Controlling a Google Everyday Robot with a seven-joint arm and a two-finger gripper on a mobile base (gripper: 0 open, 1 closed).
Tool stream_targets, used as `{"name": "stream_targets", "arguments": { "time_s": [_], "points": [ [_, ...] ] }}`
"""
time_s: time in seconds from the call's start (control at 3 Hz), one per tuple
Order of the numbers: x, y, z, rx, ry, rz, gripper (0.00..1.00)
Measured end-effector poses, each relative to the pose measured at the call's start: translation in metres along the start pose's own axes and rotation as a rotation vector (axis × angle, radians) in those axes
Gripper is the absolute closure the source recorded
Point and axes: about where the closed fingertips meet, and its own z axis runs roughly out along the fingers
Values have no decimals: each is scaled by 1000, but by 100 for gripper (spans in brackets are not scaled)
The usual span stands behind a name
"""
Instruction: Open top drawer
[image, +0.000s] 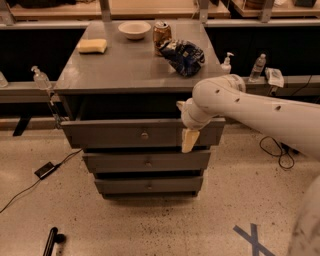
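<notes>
The top drawer (110, 135) sits directly under the table (125, 70) top. The hand (188, 136) hangs before its panel, right of the knob (144, 135); if it is open or closed I cannot tell. From this offset, it may miss the knob.

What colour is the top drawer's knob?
Brass-coloured knob, camera view; end effector in front of top drawer's right side.

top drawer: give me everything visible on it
The top drawer is the widest of three under the grey table: flat grey front, matte, one small round brass-coloured knob at centre. It sits level with a dark gap above; whether it is pulled out is unclear. The gripper hangs before its right part, right of the knob; contact cannot be told.
</notes>
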Motion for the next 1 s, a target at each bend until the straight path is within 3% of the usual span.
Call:
{"name": "stream_targets", "arguments": {
  "time_s": [0.33, 0.67, 1.0],
  "points": [
    [5, -17, 19, -44, -83, 41, 0],
    [7, -17, 35, -110, -148, 94, 0],
    [9, -12, 40, -139, -173, 116, 0]
  ]
}}
